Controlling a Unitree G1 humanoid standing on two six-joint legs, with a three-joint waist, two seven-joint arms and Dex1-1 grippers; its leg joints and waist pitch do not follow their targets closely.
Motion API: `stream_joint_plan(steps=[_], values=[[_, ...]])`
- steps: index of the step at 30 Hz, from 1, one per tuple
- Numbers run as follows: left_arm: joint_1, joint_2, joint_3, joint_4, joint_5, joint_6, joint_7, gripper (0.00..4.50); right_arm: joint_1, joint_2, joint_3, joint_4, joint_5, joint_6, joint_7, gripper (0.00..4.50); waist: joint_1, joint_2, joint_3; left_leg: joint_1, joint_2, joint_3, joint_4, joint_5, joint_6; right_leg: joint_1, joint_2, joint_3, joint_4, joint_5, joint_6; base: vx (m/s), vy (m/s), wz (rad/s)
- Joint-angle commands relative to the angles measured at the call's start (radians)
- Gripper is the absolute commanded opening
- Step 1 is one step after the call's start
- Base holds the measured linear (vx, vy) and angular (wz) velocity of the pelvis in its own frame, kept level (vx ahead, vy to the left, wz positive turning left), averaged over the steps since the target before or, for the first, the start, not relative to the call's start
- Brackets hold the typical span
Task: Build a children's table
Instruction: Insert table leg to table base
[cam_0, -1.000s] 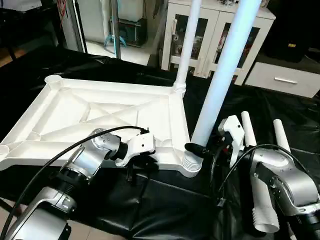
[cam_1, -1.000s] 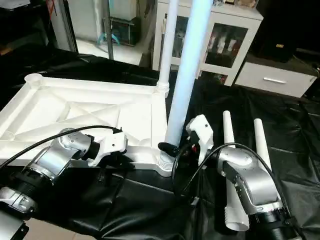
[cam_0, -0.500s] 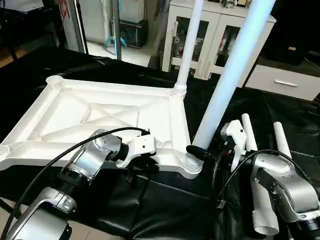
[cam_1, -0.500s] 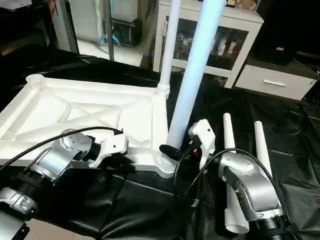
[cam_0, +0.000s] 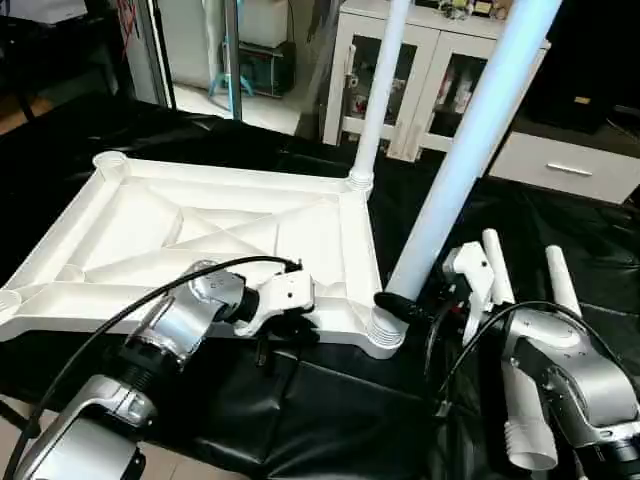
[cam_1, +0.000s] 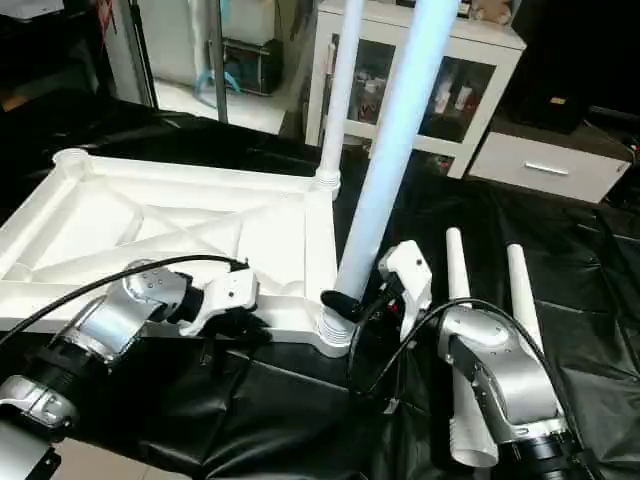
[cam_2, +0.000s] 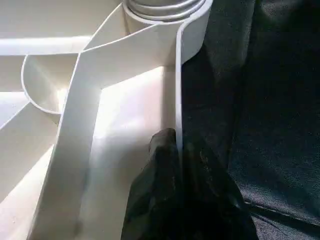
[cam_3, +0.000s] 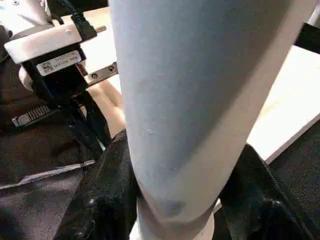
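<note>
- Right pincer (cam_1: 352, 306) clenches the tilted leg (cam_0: 455, 165) just above its corner socket (cam_0: 384, 333).
- Left pincer (cam_2: 176, 150) pinches the tabletop's rim (cam_2: 178, 75) on the bench (cam_0: 330, 400).
- Risk: that lean could jam or pop the leg free.

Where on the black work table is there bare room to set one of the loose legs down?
Free: the black cover in front of the tabletop, between the two forearms, and the stretch beyond the two loose legs, towards the white cabinet. Crowded: the near right corner socket, where the right pincer grips the leaning leg.
</note>
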Motion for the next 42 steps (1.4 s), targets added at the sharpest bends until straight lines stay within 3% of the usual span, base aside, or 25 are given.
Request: stream_joint_plan(steps=[1,7,9,13,15,18,19,21,24,26,27,29,32,35,37,42], values=[[0.013,0.004,0.009,0.023,-0.01,-0.008,0.01,0.0,0.072,-0.014,0.033,0.167,-0.082,0.069,-0.059,1.84,-0.004,0.011,-0.002,-0.009,0.074,-0.038,-0.105,-0.364,-0.013,0.005,-0.102,0.055,-0.093,-0.487,-0.105,0.0,0.0,0.0],[0.006,-0.01,0.032,0.027,-0.018,0.021,0.047,0.0,0.052,0.025,0.004,0.182,-0.087,0.038,-0.122,1.84,-0.003,0.013,-0.002,-0.009,0.074,-0.038,-0.106,-0.362,-0.015,0.005,-0.103,0.056,-0.093,-0.492,-0.106,0.0,0.0,0.0],[-0.003,-0.026,0.046,0.031,-0.017,0.062,0.086,0.0,0.033,0.055,-0.016,0.219,-0.105,0.026,-0.194,1.84,-0.009,0.013,-0.002,-0.009,0.072,-0.038,-0.106,-0.371,-0.025,0.001,-0.101,0.054,-0.093,-0.495,-0.11,0.0,0.0,0.0],[-0.016,-0.063,0.077,0.004,-0.04,0.174,0.133,0.0,-0.025,0.126,-0.052,0.33,-0.151,0.009,-0.37,1.84,-0.029,0.014,-0.005,-0.018,0.07,-0.043,-0.107,-0.344,-0.037,0.01,-0.101,0.052,-0.086,-0.463,-0.121,0.0,0.0,0.0],[-0.019,-0.072,0.082,-0.011,-0.044,0.204,0.14,0.0,-0.043,0.144,-0.058,0.36,-0.163,0.004,-0.416,1.84,-0.037,0.015,-0.006,-0.019,0.067,-0.041,-0.104,-0.334,-0.041,0.008,-0.101,0.051,-0.086,-0.451,-0.133,0.0,0.0,0.0],[-0.044,-0.113,0.094,-0.048,-0.034,0.297,0.206,0.0,-0.129,0.215,-0.079,0.488,-0.197,-0.006,-0.588,1.84,-0.047,0.014,-0.006,-0.021,0.066,-0.038,-0.102,-0.316,-0.036,0.008,-0.101,0.054,-0.084,-0.43,-0.148,0.0,0.0,0.0],[-0.054,-0.131,0.097,-0.055,-0.028,0.327,0.235,0.0,-0.16,0.236,-0.086,0.538,-0.205,-0.014,-0.643,1.84,-0.055,0.014,-0.01,-0.029,0.065,-0.042,-0.103,-0.286,-0.042,0.016,-0.101,0.051,-0.078,-0.405,-0.154,0.0,0.0,0.0],[-0.066,-0.159,0.104,-0.064,-0.022,0.371,0.28,0.0,-0.196,0.259,-0.092,0.597,-0.217,-0.031,-0.711,1.84,-0.06,0.018,-0.012,-0.027,0.065,-0.039,-0.101,-0.263,-0.051,0.015,-0.098,0.049,-0.074,-0.343,-0.167,0.0,0.0,0.0],[-0.1,-0.252,0.139,-0.074,0.003,0.494,0.444,0.0,-0.274,0.317,-0.105,0.732,-0.241,-0.089,-0.867,1.84,-0.061,0.012,-0.016,-0.02,0.063,-0.03,-0.093,-0.221,-0.047,0.015,-0.093,0.05,-0.067,-0.246,-0.198,0.0,0.0,0.0],[-0.121,-0.308,0.146,-0.032,0.041,0.489,0.574,0.0,-0.313,0.354,-0.103,0.805,-0.256,-0.126,-0.952,1.84,-0.056,0.003,-0.023,-0.017,0.059,-0.02,-0.084,-0.136,-0.031,0.022,-0.089,0.049,-0.057,-0.116,-0.22,0.0,0.0,0.0],[-0.122,-0.312,0.147,-0.027,0.042,0.487,0.583,0.0,-0.315,0.356,-0.101,0.809,-0.258,-0.13,-0.957,1.84,-0.054,0.005,-0.023,-0.018,0.058,-0.021,-0.082,-0.114,-0.028,0.022,-0.089,0.048,-0.052,-0.082,-0.228,0.0,0.0,0.0],[-0.129,-0.333,0.157,-0.004,0.048,0.475,0.637,0.0,-0.329,0.366,-0.09,0.83,-0.272,-0.147,-0.981,1.84,-0.044,-0.001,-0.022,-0.017,0.055,-0.018,-0.08,-0.06,0.001,0.03,-0.085,0.046,-0.045,0.007,-0.233,0.0,0.0,0.0],[-0.143,-0.359,0.183,0.018,0.04,0.478,0.718,0.0,-0.37,0.39,-0.111,0.904,-0.259,-0.189,-1.039,1.84,-0.039,-0.01,-0.021,-0.017,0.054,-0.015,-0.08,-0.086,0.023,0.031,-0.089,0.047,-0.049,-0.042,-0.229,0.0,0.0,0.0],[-0.143,-0.363,0.191,-0.003,0.036,0.513,0.727,0.0,-0.408,0.4,-0.124,0.966,-0.252,-0.225,-1.068,1.84,-0.042,-0.005,-0.017,-0.017,0.059,-0.019,-0.088,-0.171,0.004,0.023,-0.091,0.046,-0.061,-0.186,-0.207,0.0,0.0,0.0],[-0.141,-0.363,0.19,-0.007,0.037,0.521,0.728,0.0,-0.415,0.402,-0.128,0.983,-0.255,-0.237,-1.074,1.84,-0.041,-0.003,-0.017,-0.016,0.059,-0.02,-0.089,-0.181,-0.002,0.021,-0.088,0.046,-0.061,-0.189,-0.189,0.0,0.0,0.0],[-0.134,-0.354,0.181,-0.008,0.034,0.528,0.724,0.0,-0.434,0.402,-0.142,1.018,-0.251,-0.26,-1.078,1.84,-0.044,-0.004,-0.017,-0.019,0.057,-0.02,-0.088,-0.162,0.002,0.023,-0.087,0.045,-0.057,-0.141,-0.191,0.0,0.0,0.0]])
